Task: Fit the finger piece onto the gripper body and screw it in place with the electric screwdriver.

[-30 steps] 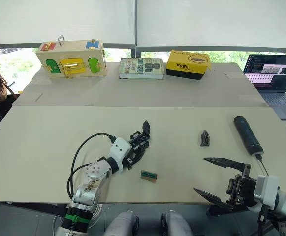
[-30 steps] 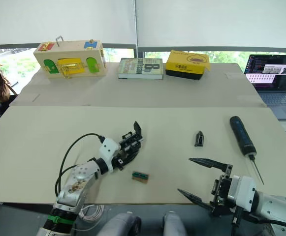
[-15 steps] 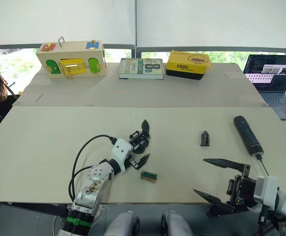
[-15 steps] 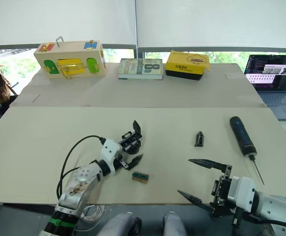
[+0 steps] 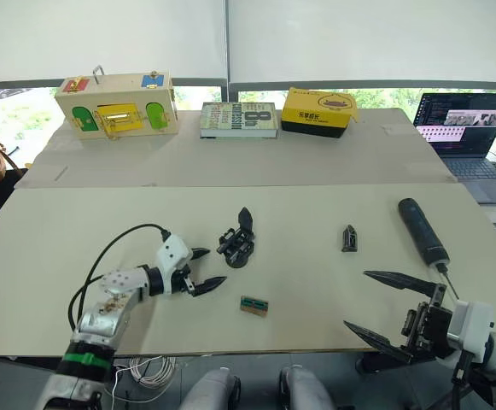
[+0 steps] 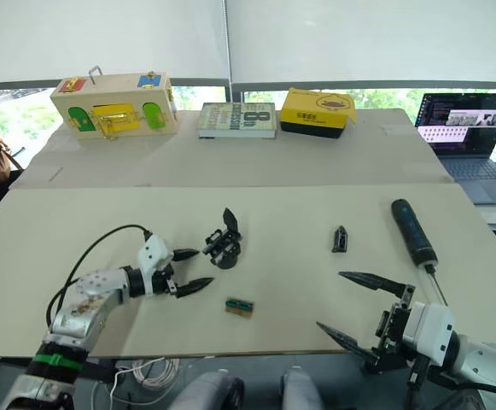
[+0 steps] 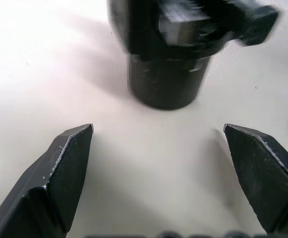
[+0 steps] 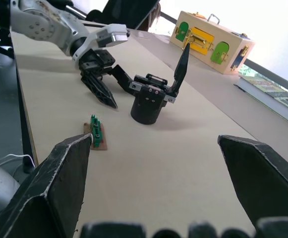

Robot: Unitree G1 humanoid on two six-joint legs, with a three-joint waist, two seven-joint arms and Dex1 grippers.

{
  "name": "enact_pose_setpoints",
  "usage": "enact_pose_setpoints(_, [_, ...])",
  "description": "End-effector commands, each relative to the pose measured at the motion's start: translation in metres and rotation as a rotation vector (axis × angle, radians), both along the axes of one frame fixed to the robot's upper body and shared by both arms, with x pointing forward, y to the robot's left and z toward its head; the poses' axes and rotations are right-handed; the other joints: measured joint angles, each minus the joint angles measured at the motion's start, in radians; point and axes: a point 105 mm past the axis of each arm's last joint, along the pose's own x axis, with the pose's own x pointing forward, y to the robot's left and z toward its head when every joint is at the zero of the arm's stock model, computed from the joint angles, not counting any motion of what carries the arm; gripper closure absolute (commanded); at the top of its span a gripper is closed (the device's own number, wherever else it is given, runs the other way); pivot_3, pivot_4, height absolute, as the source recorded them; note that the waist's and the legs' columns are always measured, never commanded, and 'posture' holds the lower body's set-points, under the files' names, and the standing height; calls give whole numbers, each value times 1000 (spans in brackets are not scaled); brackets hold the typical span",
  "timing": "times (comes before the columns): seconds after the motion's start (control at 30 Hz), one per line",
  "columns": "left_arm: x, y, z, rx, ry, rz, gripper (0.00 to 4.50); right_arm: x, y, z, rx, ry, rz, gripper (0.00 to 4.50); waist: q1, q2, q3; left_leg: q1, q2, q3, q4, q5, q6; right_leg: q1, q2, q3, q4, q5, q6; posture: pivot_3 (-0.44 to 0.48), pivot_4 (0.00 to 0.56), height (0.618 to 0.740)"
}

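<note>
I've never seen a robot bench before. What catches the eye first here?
Probably the two open black claw tools: the left tool beside the upright gripper body at mid-table, the right tool at the near edge. The electric screwdriver lies farther right, and the colourful wooden latch box sits far left.

The left arm is built of silver-grey metal segments with small screws and openings along the forearm, and a bright green band rings it near the lower end. A black cable loops out from the forearm and runs up to the wrist. The wrist housing is a white, rounded block, and from it spring the left gripper's (image 5: 203, 269) two black fingers, each long, flat-sided and tapering to a sharp point like a claw. The right gripper (image 5: 399, 305) has the same pair of pointed black fingers, mounted on a dark metal bracket ahead of a white cylindrical body, with a thin black cable trailing below it.
</note>
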Motion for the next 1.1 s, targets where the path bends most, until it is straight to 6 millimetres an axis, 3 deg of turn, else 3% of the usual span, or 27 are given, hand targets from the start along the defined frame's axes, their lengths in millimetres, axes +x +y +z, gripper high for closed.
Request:
enact_pose_setpoints(0.03, [11, -4, 1, -4, -26, -74, 43, 0, -1, 7, -9, -25, -9, 0, 3, 0, 0, 0, 0, 0, 0, 0, 0, 0, 0, 0, 0, 0, 0, 0, 150, 740])
enact_pose_setpoints(0.2, [13, -22, 1, -2, -7, -302, 43, -1, -1, 9, -14, -31, -14, 0, 14, -1, 0, -2, -1, 1, 0, 0, 0, -1, 0, 0, -1, 1, -1, 0, 150, 740])
enact_pose_setpoints(0.4, [31, -42, 5, 16, -48, -373, 43, -3, -2, 11, -23, -33, -27, 0, 15, -1, 1, -4, -1, 1, 0, 0, 1, -2, -1, 0, -2, 1, -1, 0, 150, 740])
enact_pose_setpoints(0.67, [34, -56, 1, 10, -41, -410, 43, -5, -4, 14, -35, -39, -49, 0, 12, -2, 1, -4, -1, 1, 0, 0, 1, -2, 0, 0, -2, 1, 0, 0, 150, 740])
enact_pose_setpoints(0.77, [36, -51, 0, 22, -50, -389, 811, -7, -5, 14, -37, -36, -58, 0, 12, -2, 1, -4, -1, 1, 0, 0, 1, -2, 0, 0, -2, 1, 0, 0, 150, 740])
enact_pose_setpoints(0.87, [35, -44, -2, 32, -46, -379, 2152, -8, -4, 14, -37, -35, -61, 0, 9, -2, 1, -4, -1, 1, 1, 0, 1, -1, 0, 0, -1, 1, 1, 0, 150, 740])
enact_pose_setpoints(1.0, [31, -36, -1, 9, -53, -378, 2126, -8, -4, 13, -38, -34, -62, 0, -3, -2, 1, -3, -1, 1, 1, 0, 1, -1, 0, 0, -1, 1, 1, 0, 150, 740])
enact_pose_setpoints(1.1, [31, -46, 14, -98, -62, -338, 2126, -7, -5, 12, -40, -34, -60, 0, -16, -2, 1, -3, -1, 1, 1, 0, 1, -2, 0, 0, -1, 1, 1, 0, 150, 740])
